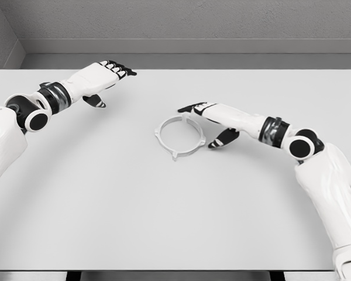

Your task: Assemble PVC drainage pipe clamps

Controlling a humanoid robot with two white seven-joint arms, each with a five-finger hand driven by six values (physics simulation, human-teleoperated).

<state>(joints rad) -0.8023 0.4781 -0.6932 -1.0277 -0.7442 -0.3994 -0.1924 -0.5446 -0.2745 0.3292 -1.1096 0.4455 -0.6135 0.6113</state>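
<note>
- right hand (pixel 207 114): fingers extended flat, gripping nothing, tips just beside the clamp, likely placed to reach it.
- left hand (pixel 108 75): fingers loosely extended, empty, held near the table's far-left corner, seemingly clear of the work.
- clamp (pixel 179 136): white ring, flat at mid-table (pixel 105 205).

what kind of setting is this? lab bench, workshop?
Looks like a bare simulated test bench, not a real workshop. A plain white table sits against flat grey walls, and the only workpiece is a white ring clamp between the left hand and right hand, both open.
</note>
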